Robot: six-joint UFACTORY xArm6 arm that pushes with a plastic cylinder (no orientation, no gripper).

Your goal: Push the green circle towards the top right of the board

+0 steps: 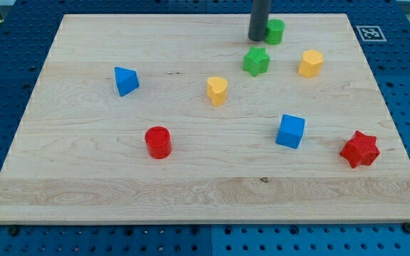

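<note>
board, light wood. my tip, upper centre of frame, touching left side of green circle; i have no jaws, only rod. below: green star. right: yellow hexagon. centre: yellow heart.

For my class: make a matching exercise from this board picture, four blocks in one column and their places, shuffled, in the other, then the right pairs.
Blocks:
1. green circle
2. red star
3. blue triangle
4. red cylinder

Places:
A. view's left, upper half
B. view's top, just right of my tip
C. view's lower right
D. lower half, left of centre

Pairs: 1-B, 2-C, 3-A, 4-D
</note>
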